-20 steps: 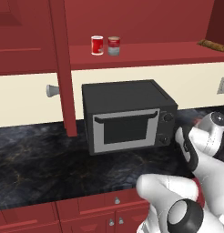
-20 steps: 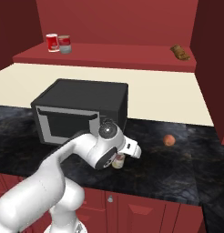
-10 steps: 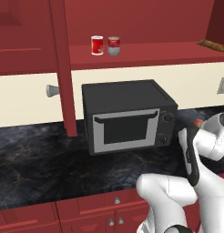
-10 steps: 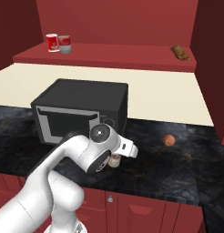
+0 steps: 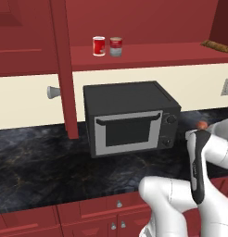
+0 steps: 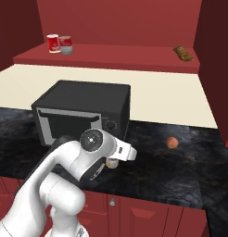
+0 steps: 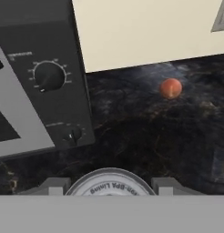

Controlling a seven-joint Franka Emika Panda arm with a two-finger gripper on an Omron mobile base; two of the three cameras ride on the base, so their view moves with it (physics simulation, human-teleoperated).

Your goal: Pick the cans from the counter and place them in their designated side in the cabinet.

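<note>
My gripper (image 7: 109,186) is shut on a small can (image 7: 109,183); its round lid sits between the two fingertips. From the right base view this can (image 6: 112,163) is low over the dark counter (image 6: 180,171), just right of the microwave's front; whether it touches the counter I cannot tell. On the cabinet shelf (image 5: 157,52) at the left stands a red-over-grey can (image 5: 116,46) beside an all-red can with a white rim (image 5: 98,46). These show again as the red-over-grey can (image 6: 66,45) and the all-red can (image 6: 53,43). The tall red door panel (image 5: 62,69) hangs left of the microwave.
A black microwave (image 5: 129,118) stands on the counter under the shelf, its knobs close on the left of the hand view (image 7: 48,76). A small orange-red fruit (image 6: 171,142) lies on the counter to the right. A brown item (image 6: 183,53) rests at the shelf's right end.
The arm's elbow has swung a little to the left in the right base view. The hand stays low by the microwave with the can still gripped.
</note>
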